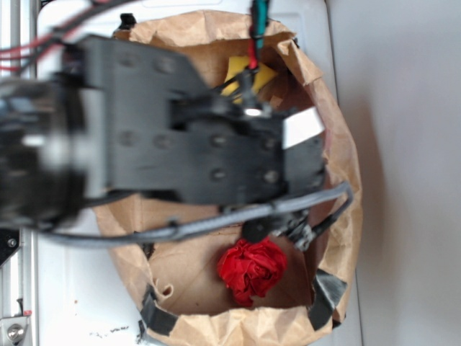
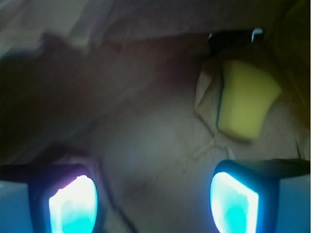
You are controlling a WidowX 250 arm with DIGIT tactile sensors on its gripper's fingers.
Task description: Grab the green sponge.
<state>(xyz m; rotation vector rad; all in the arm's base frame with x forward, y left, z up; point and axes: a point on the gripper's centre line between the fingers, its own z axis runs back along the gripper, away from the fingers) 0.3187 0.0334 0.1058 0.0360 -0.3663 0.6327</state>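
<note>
Green sponge (image 2: 245,103) yellow in both views, lying on brown paper bag (image 1: 338,166) floor near far wall. Wrist view: sponge whole, at 1 o'clock from gripper (image 2: 153,201); fingers (image 2: 73,204) spread wide, nothing between, sponge untouched. Exterior view: sponge (image 1: 248,76) mostly in view beyond blurred black arm (image 1: 194,144), gripper itself hidden; red wrinkly ball (image 1: 252,268) at 6 o'clock in bag, unseen by wrist.

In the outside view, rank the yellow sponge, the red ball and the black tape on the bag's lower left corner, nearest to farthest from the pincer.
1. Yellow sponge, at the bag's top, just beyond the pincer.
2. Red ball, at the bag's bottom.
3. Black tape, lower left rim.
</note>
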